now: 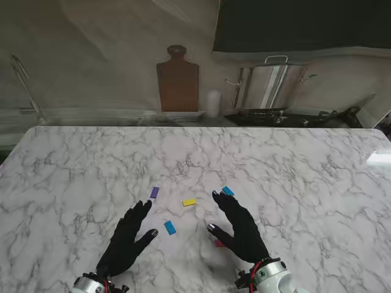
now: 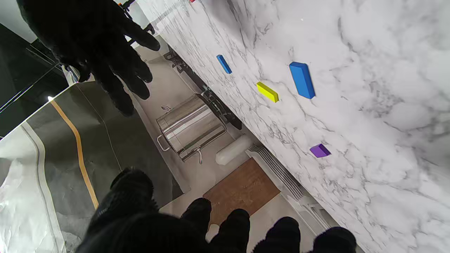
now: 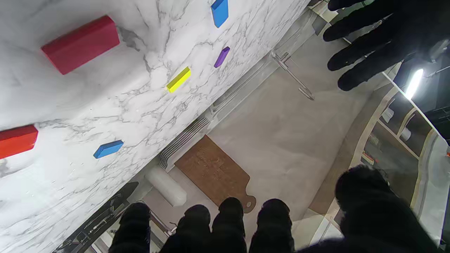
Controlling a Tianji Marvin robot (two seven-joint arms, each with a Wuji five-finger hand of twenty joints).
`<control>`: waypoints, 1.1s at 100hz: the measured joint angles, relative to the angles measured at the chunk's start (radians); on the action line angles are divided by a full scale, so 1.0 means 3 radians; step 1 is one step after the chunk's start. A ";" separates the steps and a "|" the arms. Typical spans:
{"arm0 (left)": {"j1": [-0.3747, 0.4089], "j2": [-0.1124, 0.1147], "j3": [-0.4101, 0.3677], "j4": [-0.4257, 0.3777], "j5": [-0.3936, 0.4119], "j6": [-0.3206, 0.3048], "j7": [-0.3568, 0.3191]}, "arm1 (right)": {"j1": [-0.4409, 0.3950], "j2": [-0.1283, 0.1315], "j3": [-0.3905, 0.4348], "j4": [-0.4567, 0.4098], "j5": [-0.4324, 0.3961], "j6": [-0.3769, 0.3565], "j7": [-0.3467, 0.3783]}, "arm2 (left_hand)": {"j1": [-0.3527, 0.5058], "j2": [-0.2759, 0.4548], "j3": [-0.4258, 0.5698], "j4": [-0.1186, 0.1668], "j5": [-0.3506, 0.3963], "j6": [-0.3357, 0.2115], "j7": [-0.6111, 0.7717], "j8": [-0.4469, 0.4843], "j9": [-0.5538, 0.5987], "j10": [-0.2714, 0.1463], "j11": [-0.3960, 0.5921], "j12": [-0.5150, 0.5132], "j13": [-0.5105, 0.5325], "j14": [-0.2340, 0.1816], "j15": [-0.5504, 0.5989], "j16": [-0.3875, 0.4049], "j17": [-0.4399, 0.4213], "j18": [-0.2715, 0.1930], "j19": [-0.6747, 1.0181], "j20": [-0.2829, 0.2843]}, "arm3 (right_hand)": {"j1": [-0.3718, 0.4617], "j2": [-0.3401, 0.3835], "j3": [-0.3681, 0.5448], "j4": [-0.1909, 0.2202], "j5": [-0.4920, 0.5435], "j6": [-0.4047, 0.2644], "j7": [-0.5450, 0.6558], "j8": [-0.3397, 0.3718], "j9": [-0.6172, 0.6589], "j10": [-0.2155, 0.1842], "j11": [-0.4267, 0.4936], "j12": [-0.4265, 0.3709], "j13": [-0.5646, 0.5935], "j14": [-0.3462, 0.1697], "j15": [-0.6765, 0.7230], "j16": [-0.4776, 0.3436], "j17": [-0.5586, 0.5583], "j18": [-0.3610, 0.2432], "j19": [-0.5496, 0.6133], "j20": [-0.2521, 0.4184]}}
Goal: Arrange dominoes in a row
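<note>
Several small dominoes lie flat and scattered on the marble table (image 1: 305, 171). A purple domino (image 1: 154, 192), a yellow domino (image 1: 189, 202) and a blue domino (image 1: 228, 191) lie farther from me. Another blue domino (image 1: 170, 227) lies between my hands. My left hand (image 1: 128, 241) is open, just left of it, holding nothing. My right hand (image 1: 240, 229) is open too, hovering over a red domino (image 1: 219, 243) that peeks out by its thumb. The right wrist view shows the red domino (image 3: 81, 44) and an orange domino (image 3: 17, 140) under the palm. The left wrist view shows the near blue domino (image 2: 302, 79), yellow (image 2: 267, 92) and purple (image 2: 319, 150).
Behind the table's far edge stand a brown cutting board (image 1: 177, 82), a white roll (image 1: 212, 102), stacked plates (image 1: 180, 115) and a steel pot (image 1: 272, 82) on a stove. A thin metal faucet (image 1: 24, 91) stands at the far left.
</note>
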 measured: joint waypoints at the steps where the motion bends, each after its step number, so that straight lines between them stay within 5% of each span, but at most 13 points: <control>1: -0.0001 0.0000 0.0001 0.0000 0.0000 0.0002 -0.0002 | 0.0000 0.0000 0.0001 -0.0001 0.0002 -0.0001 0.0001 | 0.0000 0.0000 0.0000 0.0000 0.0000 0.0000 0.0000 0.0000 0.0000 0.0000 0.0000 0.0000 0.0000 0.0000 0.0000 0.0000 0.0000 0.0000 0.0000 0.0000 | 0.0000 0.0000 0.0000 0.0000 0.0000 0.0000 0.0000 0.0000 0.0000 0.0000 0.0001 0.0000 0.0000 0.0000 0.0000 0.0000 0.0000 0.0000 0.0000 0.0000; 30: 0.0003 0.0000 -0.0006 -0.0013 0.0002 0.0010 -0.0005 | -0.0001 0.0002 0.0004 -0.0009 -0.0026 -0.0016 0.0012 | 0.0032 0.0000 0.0000 0.0000 0.0000 0.0000 0.0000 0.0000 0.0000 -0.0001 0.0000 0.0000 0.0000 -0.0001 0.0000 0.0000 0.0000 0.0000 0.0000 0.0000 | 0.0000 0.0000 0.0000 0.0000 0.0000 0.0000 0.0044 0.0021 0.0001 0.0000 0.0139 0.0012 0.0000 0.0000 0.0000 0.0000 0.0015 -0.0001 -0.0023 0.0033; 49: 0.0019 0.0000 -0.0032 -0.0039 -0.0114 0.0012 -0.0071 | -0.0014 0.0002 0.0001 -0.0038 -0.0048 -0.0004 -0.0010 | 0.0034 0.0000 0.0000 0.0000 0.0000 0.0000 0.0000 0.0007 0.0000 -0.0001 0.0000 0.0000 0.0000 -0.0001 0.0000 0.0000 0.0000 -0.0001 0.0000 0.0000 | 0.0164 -0.0005 -0.0016 0.0003 -0.0001 0.0000 0.0131 0.0575 0.0002 0.0000 0.0298 0.0082 0.0000 0.0000 0.0000 0.0040 0.0009 -0.0001 0.0135 0.0133; 65: 0.0022 0.0001 -0.0030 -0.0040 -0.0077 0.0012 -0.0061 | -0.0061 0.0001 0.0016 -0.0060 -0.0079 -0.0010 -0.0028 | 0.0111 0.0000 0.0000 0.0000 0.0000 0.0000 0.0048 0.0501 0.0000 -0.0001 0.0000 0.0029 0.0000 -0.0002 0.0000 0.0000 0.0000 -0.0002 0.0000 0.0000 | 0.0218 -0.0005 -0.0016 0.0004 -0.0003 0.0000 0.0131 0.0926 0.0003 0.0000 0.0386 0.0119 0.0003 0.0000 0.0000 0.0059 0.0002 -0.0001 0.0250 0.0134; 89: -0.0002 0.0020 -0.0032 -0.0034 -0.0146 0.0009 -0.0203 | -0.0132 0.0003 0.0053 -0.0144 -0.0142 0.0076 -0.0027 | 0.0122 0.0000 0.0000 0.0000 0.0000 0.0000 0.0051 0.0707 0.0000 -0.0001 0.0011 0.0291 0.0000 -0.0002 0.0000 0.0000 0.0000 -0.0005 0.0000 0.0081 | 0.0453 -0.0012 0.0135 0.0382 -0.0012 0.0000 0.0298 0.1567 0.0051 0.0000 0.0714 0.0284 0.0151 0.0000 0.0005 0.0127 0.0041 -0.0001 0.0627 0.0134; 110: -0.0006 0.0023 -0.0087 -0.0033 -0.0150 -0.0029 -0.0249 | -0.0133 0.0033 0.0085 -0.0247 -0.0395 0.0390 0.0125 | 0.0157 -0.0002 0.0000 0.0000 0.0000 0.0003 0.0057 0.0745 0.0000 0.0003 0.0021 0.0394 0.0000 -0.0002 0.0000 0.0000 0.0000 -0.0005 0.0000 0.0114 | 0.0548 -0.0112 0.0315 0.0417 0.0036 0.0002 0.0873 0.1739 0.0318 0.0061 0.1031 0.0484 0.0593 0.0126 0.0210 0.0364 0.0300 0.0107 0.1438 0.0471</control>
